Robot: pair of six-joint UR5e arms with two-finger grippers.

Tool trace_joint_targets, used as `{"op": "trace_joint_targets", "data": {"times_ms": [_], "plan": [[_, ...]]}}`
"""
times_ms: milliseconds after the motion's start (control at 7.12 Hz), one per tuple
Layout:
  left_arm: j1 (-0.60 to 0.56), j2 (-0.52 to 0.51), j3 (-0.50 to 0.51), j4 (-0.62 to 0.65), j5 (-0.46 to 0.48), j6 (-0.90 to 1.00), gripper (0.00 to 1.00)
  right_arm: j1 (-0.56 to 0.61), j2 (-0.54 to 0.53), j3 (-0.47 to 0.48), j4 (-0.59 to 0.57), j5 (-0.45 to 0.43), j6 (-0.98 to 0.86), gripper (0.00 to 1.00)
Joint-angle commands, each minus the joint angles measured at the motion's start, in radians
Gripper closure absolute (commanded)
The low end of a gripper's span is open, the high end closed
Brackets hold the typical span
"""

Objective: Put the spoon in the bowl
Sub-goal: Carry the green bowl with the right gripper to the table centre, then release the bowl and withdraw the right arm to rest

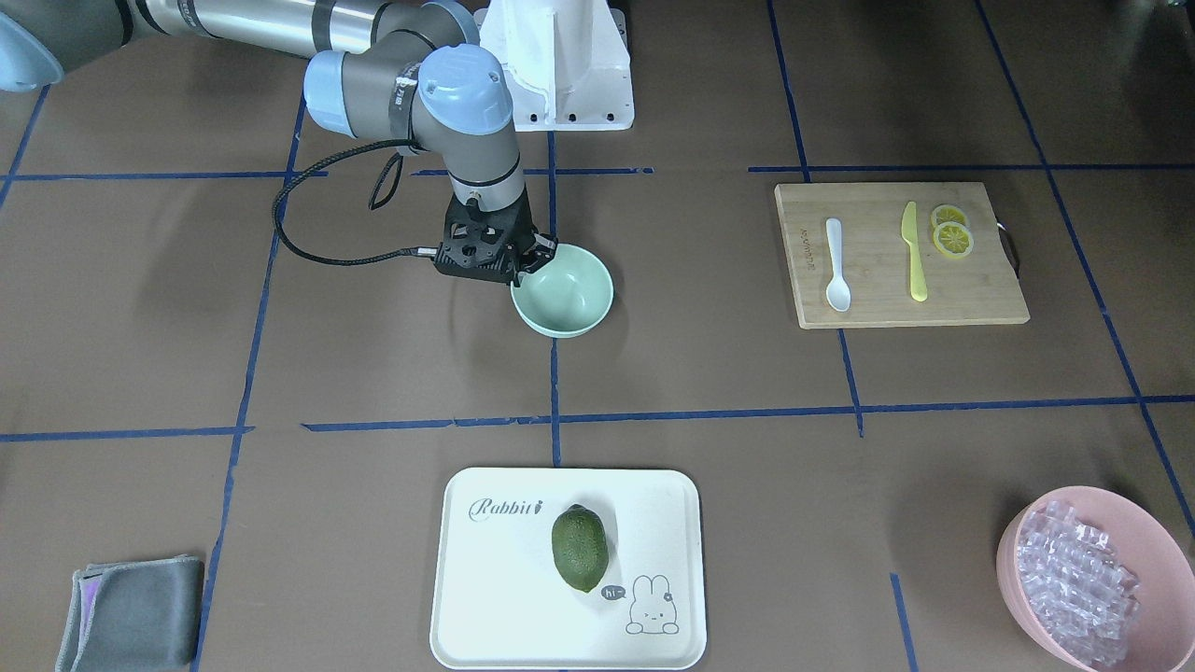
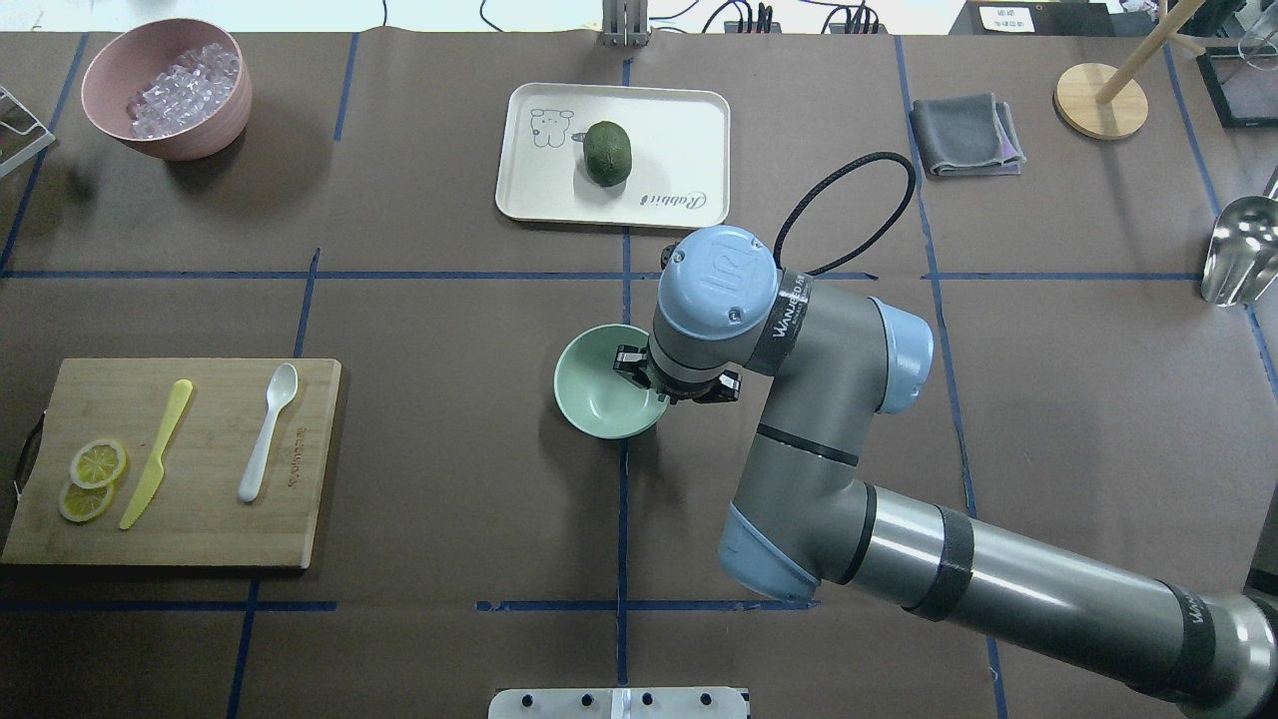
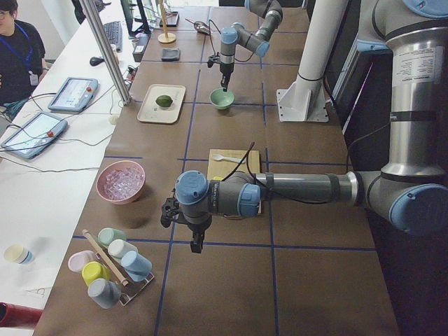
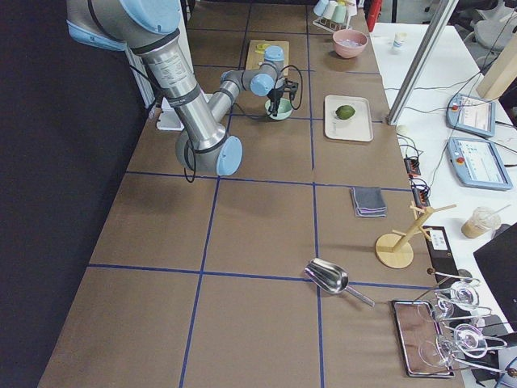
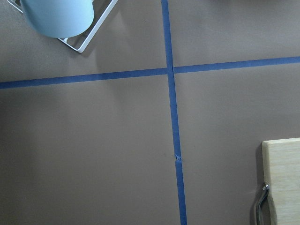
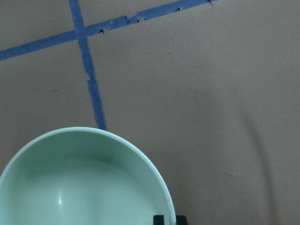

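The white spoon (image 1: 836,266) lies on the wooden cutting board (image 1: 971,299), beside a yellow knife (image 1: 913,252); it also shows in the overhead view (image 2: 268,431). The mint-green bowl (image 1: 565,299) sits empty near the table's middle and also shows from overhead (image 2: 599,394). My right gripper (image 1: 543,254) points down at the bowl's rim on the robot's side. In the right wrist view its jaws straddle the rim (image 6: 169,219), closed on it. My left gripper (image 3: 196,245) shows only in the exterior left view, hanging over bare table beyond the board; I cannot tell its state.
Two lemon slices (image 1: 952,233) lie on the board. A white tray (image 1: 485,597) holds a green fruit (image 1: 579,548). A pink bowl (image 1: 1013,560) of clear pieces stands at one corner. A grey cloth (image 1: 131,616) lies at the other. A cup rack (image 5: 89,40) is near the left wrist.
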Motion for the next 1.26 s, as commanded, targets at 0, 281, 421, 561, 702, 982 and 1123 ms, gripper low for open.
{"op": "trace_joint_targets", "data": {"times_ms": [0, 281, 421, 561, 702, 982, 1123], "plan": [[0.003, 0.0, 0.0, 0.001, 0.0, 0.001, 0.0, -0.01, 0.007, -0.002, 0.0, -0.014, 0.0, 0.01], [0.006, 0.0, -0.001, -0.005, 0.0, -0.001, 0.0, 0.078, 0.001, 0.056, -0.012, 0.08, -0.025, 0.01], [0.021, 0.0, -0.009, -0.008, 0.0, -0.001, 0.0, 0.13, -0.013, 0.064, -0.013, 0.124, -0.089, 0.01], [0.07, -0.002, -0.009, -0.006, 0.011, 0.001, 0.0, 0.191, -0.051, 0.088, -0.027, 0.171, -0.164, 0.01], [0.088, -0.008, -0.003, -0.014, 0.009, -0.007, 0.0, 0.271, -0.111, 0.145, -0.115, 0.217, -0.313, 0.01], [0.088, -0.018, 0.003, -0.02, 0.003, -0.007, 0.0, 0.423, -0.296, 0.321, -0.264, 0.265, -0.741, 0.01], [0.088, -0.069, 0.003, -0.052, 0.006, -0.01, 0.0, 0.522, -0.391, 0.335, -0.259, 0.309, -0.92, 0.01]]}}
